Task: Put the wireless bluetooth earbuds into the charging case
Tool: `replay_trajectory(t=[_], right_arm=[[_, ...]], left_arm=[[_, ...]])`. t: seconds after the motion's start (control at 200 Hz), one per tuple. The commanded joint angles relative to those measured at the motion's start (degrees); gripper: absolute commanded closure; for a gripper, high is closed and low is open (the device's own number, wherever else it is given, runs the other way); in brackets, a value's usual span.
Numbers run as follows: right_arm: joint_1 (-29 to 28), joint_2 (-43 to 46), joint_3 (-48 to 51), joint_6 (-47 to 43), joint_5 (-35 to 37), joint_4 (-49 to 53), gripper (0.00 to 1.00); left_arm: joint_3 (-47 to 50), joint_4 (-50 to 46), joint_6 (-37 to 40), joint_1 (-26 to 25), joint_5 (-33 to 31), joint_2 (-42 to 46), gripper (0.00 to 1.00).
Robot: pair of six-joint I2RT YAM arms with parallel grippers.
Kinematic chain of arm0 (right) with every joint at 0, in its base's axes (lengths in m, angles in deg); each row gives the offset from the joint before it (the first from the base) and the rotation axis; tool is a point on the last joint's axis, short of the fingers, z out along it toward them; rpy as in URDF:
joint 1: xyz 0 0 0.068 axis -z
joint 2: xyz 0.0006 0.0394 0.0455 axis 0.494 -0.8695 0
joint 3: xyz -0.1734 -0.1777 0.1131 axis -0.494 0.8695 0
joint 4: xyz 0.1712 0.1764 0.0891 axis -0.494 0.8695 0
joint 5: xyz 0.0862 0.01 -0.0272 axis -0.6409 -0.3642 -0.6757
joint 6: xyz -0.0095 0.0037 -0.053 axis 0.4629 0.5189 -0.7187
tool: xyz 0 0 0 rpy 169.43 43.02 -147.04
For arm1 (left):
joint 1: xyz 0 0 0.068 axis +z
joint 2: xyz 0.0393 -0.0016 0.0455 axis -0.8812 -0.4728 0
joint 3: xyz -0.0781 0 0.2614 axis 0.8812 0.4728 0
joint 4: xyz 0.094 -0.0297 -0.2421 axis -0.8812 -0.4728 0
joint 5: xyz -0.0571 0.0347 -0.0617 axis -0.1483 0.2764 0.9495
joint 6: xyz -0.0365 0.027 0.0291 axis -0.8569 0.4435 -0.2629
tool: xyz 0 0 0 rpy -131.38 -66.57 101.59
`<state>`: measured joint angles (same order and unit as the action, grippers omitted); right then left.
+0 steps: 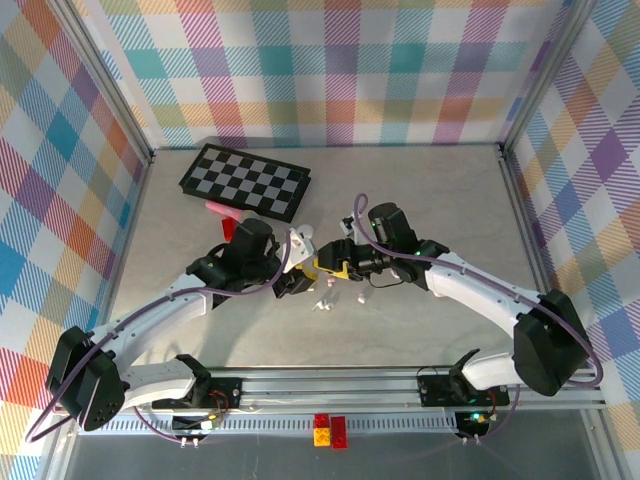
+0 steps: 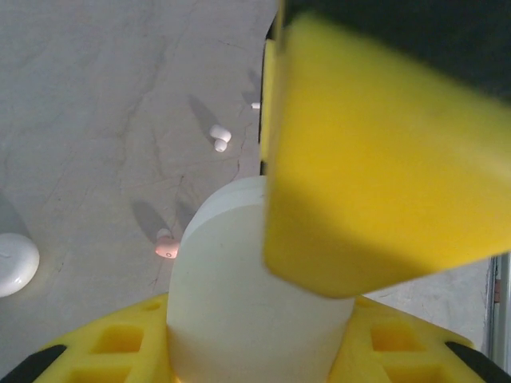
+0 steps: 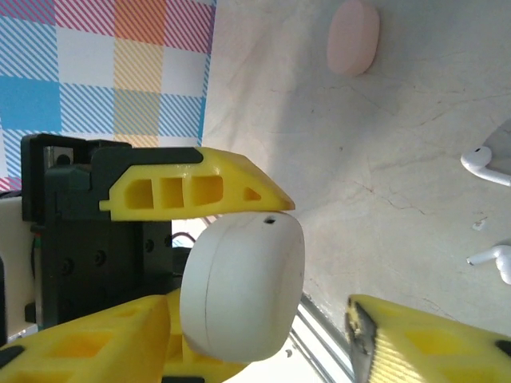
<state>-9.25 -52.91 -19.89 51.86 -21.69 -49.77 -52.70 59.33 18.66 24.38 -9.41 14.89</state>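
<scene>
Left claw [image 2: 267,279] pinches a rounded white plastic charging case [image 2: 211,311]; our right claw [image 3: 259,323] stands spread just beside it. We see small white stemmed plastic earbuds [image 3: 487,163] lying on the grey table [image 3: 383,144].

No legible text, no label, brand or number, no sign, whether on the white case [image 3: 239,287], the chessboard [image 1: 245,182] or the table [image 1: 430,200]

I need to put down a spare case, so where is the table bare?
Bare: the far right of the table, between the right arm and the back wall; also the strip left of the chessboard. Crowded: the centre, where the left gripper and right gripper meet near loose earbuds.
</scene>
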Motion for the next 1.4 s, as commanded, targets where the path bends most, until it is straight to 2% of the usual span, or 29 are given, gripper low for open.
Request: replay_trajectory(t=[0.0,0.115,0.26,0.4,0.445,0.525,0.615,0.69,0.92,1.13,1.195,1.295,1.395], right_arm=[[-0.2,-1.0,-1.9,1.0,-2.0,-1.8,0.46],[-0.4,-2.0,-2.1,1.5,-2.5,-1.9,0.54],[-0.4,-1.6,-2.4,1.2,-2.5,-0.8,0.73],[2.4,1.5,-2.7,1.3,-3.3,0.4,0.79],[3.8,2.7,-1.7,3.1,-4.7,-1.9,0.8],[6.0,4.6,0.1,6.7,-7.1,-6.4,0.82],[8.4,6.5,2.1,11.5,-10.0,-12.2,0.84],[10.3,7.9,4.2,16.7,-12.3,-18.4,0.86],[14.0,9.0,7.2,33.3,-18.1,-33.6,0.9],[14.0,6.4,10.4,46.4,-17.2,-50.7,0.93],[14.0,5.7,11.0,49.0,-16.6,-54.1,0.94],[14.1,5.7,11.1,50.0,-16.9,-55.4,0.95],[14.0,5.7,11.1,50.1,-16.7,-55.6,0.95]], left_arm=[[-1.7,0.2,2.0,-1.1,2.3,-0.3,0.65],[-1.7,0.4,1.9,-1.5,2.1,-0.3,0.65],[-2.1,1.0,0.1,-1.5,1.3,-0.6,0.64],[0.3,7.0,-4.3,-1.5,0.9,0.4,0.54],[1.4,9.9,-6.0,-1.5,0.9,0.9,0.45],[2.7,15.2,-9.7,-1.5,1.5,1.5,0.34],[5.0,24.5,-14.8,-1.5,2.5,2.0,0.1],[7.5,33.5,-18.6,-1.5,2.0,2.1,0.02],[12.3,54.8,-25.0,-1.4,-1.2,0.7,0.04],[13.8,69.9,-24.6,-1.0,5.0,-3.0,0.06],[13.3,72.5,-24.8,-0.9,6.4,-4.4,0.1],[11.7,74.6,-27.4,-0.4,7.8,-6.5,0.23],[11.0,80.3,-29.6,0.0,9.7,-8.9,0.28]])
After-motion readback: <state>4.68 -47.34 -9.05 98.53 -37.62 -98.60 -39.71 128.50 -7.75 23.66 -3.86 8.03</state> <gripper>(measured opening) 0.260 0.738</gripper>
